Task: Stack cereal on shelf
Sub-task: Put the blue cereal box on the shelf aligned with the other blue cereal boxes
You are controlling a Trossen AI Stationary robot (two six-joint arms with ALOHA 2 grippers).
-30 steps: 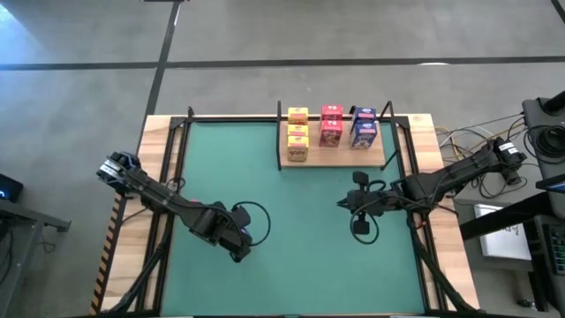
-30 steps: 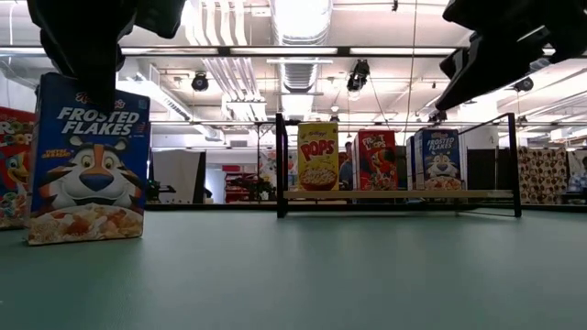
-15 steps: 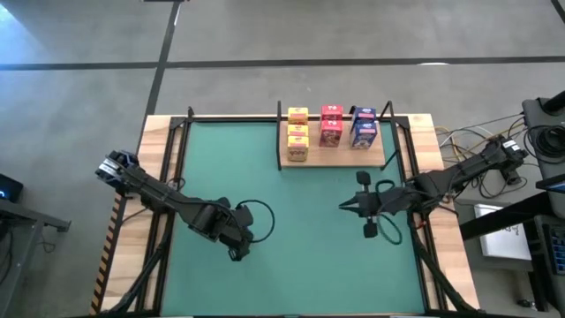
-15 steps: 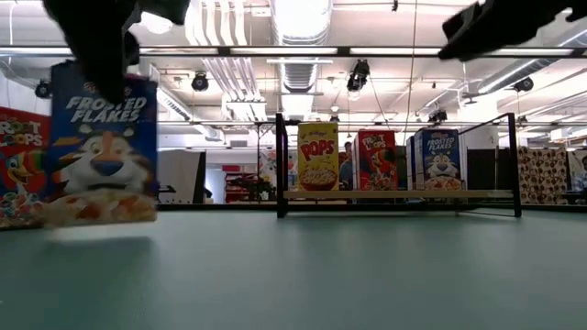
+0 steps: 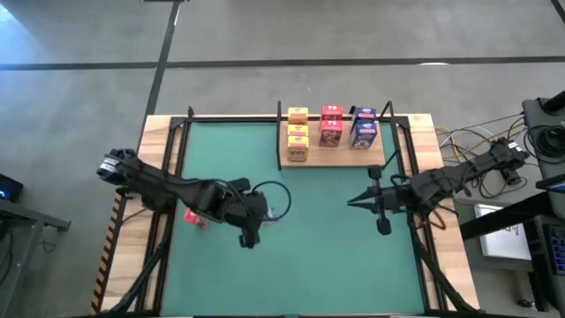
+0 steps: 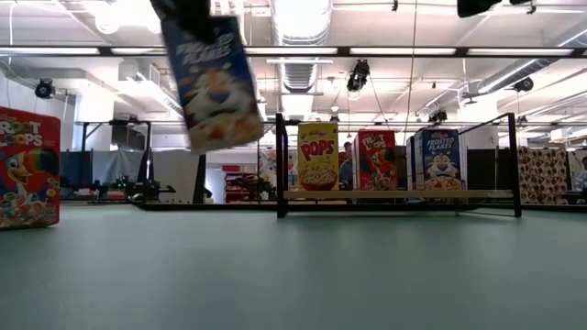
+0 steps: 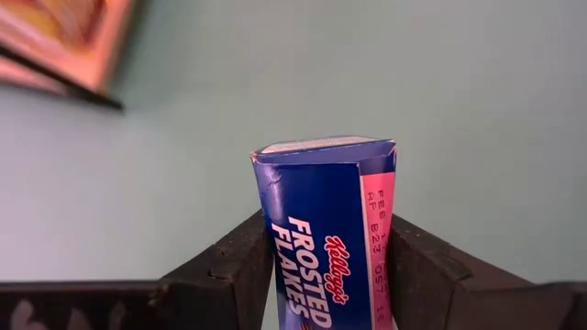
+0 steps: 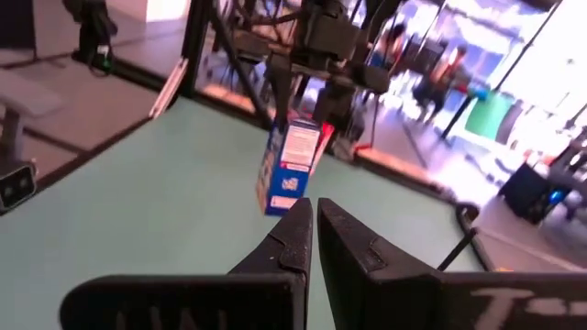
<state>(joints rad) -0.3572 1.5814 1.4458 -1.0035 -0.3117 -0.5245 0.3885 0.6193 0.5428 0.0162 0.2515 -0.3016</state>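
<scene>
The left gripper (image 7: pixel 326 266) clamps a blue cereal box (image 6: pixel 213 81), airborne well short of the shelf (image 5: pixel 371 160). Keep it level, lowering beside shelved blue boxes. The right gripper (image 5: pixel 353 202), pinched closed, waits nearby.

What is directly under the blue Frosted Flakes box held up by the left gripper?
The blue Frosted Flakes box hangs clear above bare green table mat, clamped in the left gripper. Its top end is covered by the dark fingers.
</scene>
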